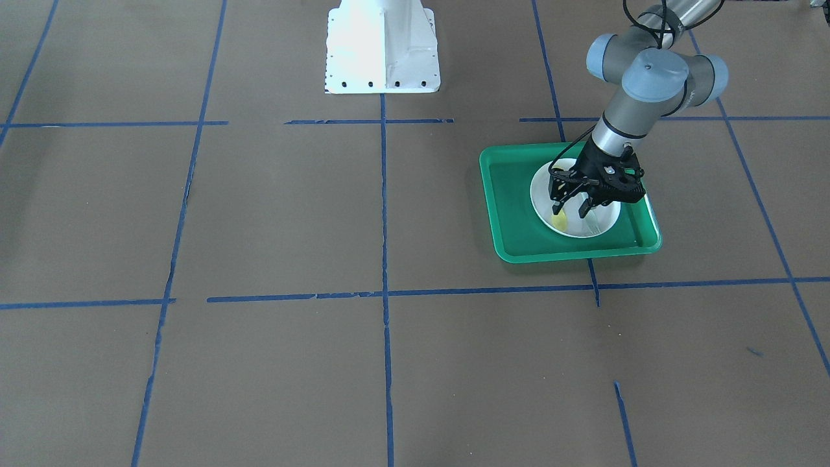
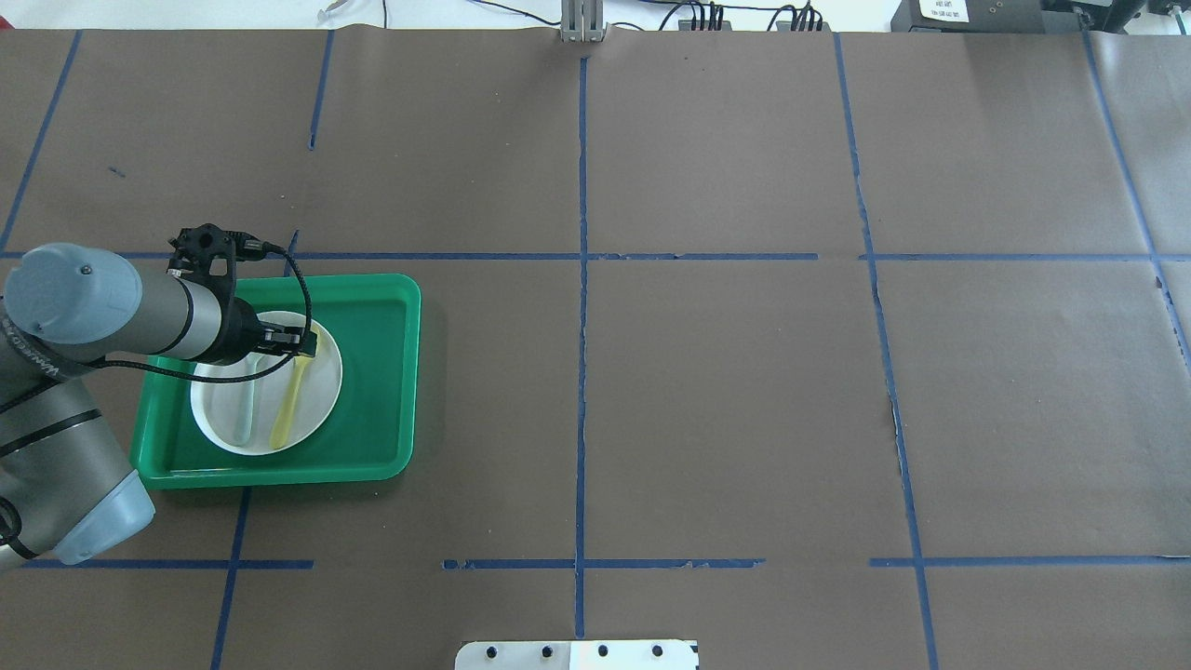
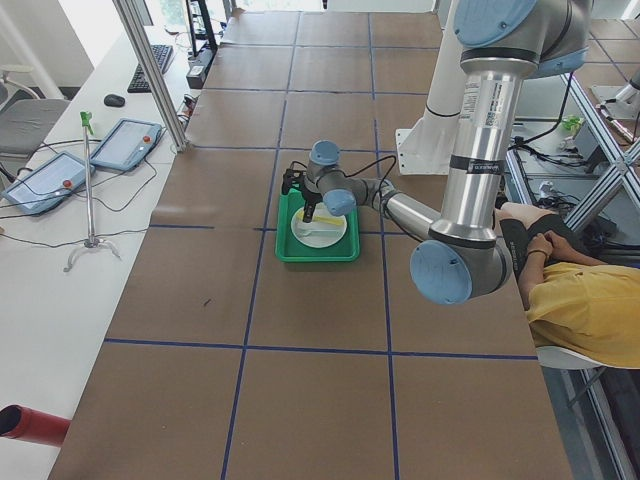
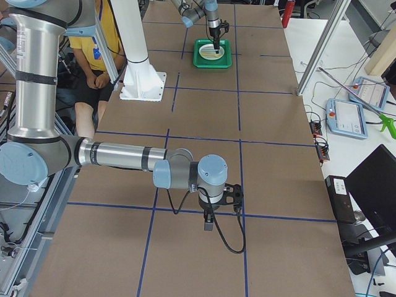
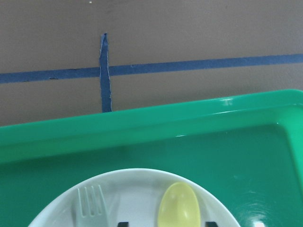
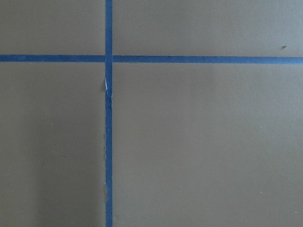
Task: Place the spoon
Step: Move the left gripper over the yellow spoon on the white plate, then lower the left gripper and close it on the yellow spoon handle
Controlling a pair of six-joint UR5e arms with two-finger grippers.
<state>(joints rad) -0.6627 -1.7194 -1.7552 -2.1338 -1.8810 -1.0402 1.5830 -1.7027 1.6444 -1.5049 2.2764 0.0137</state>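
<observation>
The yellow spoon [image 2: 290, 402] lies flat on a white plate [image 2: 219, 400] inside a green tray [image 2: 381, 372]. My left gripper [image 1: 570, 207] hangs low over the plate with its jaws apart, one finger on each side of the spoon [image 1: 559, 222] near its bowl. In the left wrist view the spoon bowl [image 5: 179, 205] rests at the plate's far rim between the two fingertips. My right gripper [image 4: 209, 224] shows only in the exterior right view, low over bare table, and I cannot tell whether it is open or shut.
A pale grey-green fork [image 2: 244, 409] lies on the plate beside the spoon, its tines [image 5: 90, 202] at the far rim. The tray [image 1: 512, 214] sits on brown paper with blue tape lines. The white robot base [image 1: 382, 45] stands at the table's edge.
</observation>
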